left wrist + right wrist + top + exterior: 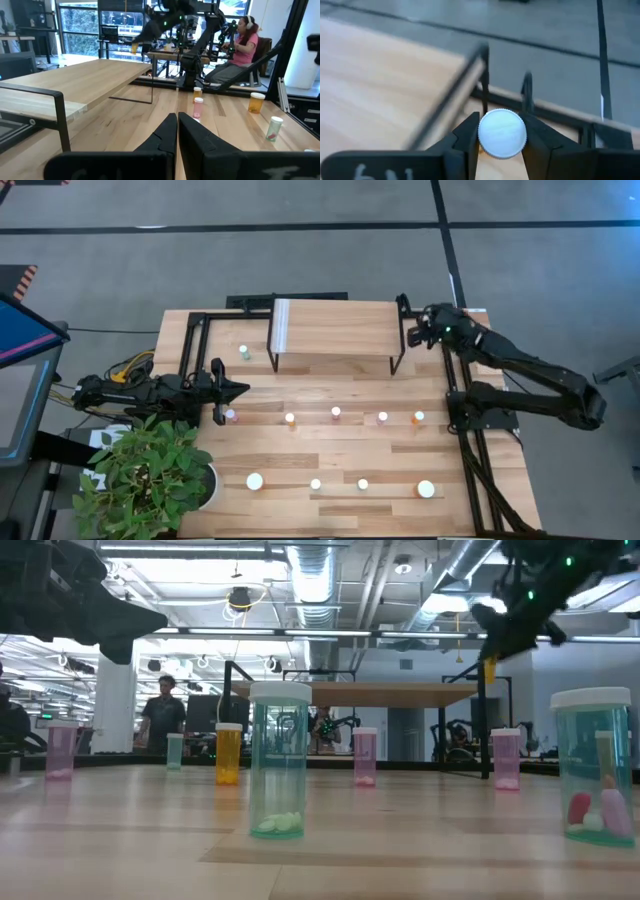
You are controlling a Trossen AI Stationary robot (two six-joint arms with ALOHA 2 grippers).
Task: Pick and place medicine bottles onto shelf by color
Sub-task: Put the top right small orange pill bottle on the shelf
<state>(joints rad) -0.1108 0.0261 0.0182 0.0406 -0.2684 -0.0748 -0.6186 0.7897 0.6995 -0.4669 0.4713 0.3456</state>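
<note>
The light-wood shelf (335, 328) stands on black legs at the table's far side. Small white-capped bottles stand upright on the table: a green one (244, 352) by the shelf's left end, a row of pink and orange ones (336, 414) across the middle, and larger ones (255, 480) nearer. My right gripper (413, 335) hovers at the shelf's right end, shut on an orange bottle (489, 668). My left gripper (243, 390) is shut and holds nothing. It hangs above the table's left side, next to a pink bottle (231, 416). My right gripper pinches the orange bottle by its white cap (501, 134), one finger (466, 140) on each side of it. The fingers come in at a slant, well off straight down. The bottle hangs upright below them, lifted clear, just above the level of the shelf top.
A potted plant (150, 470) sits at the table's near left corner. A black frame (190, 340) runs along the table's left and right sides beside the shelf. People (240, 45) are in the room beyond the table. Bare wood lies between the shelf and the middle row.
</note>
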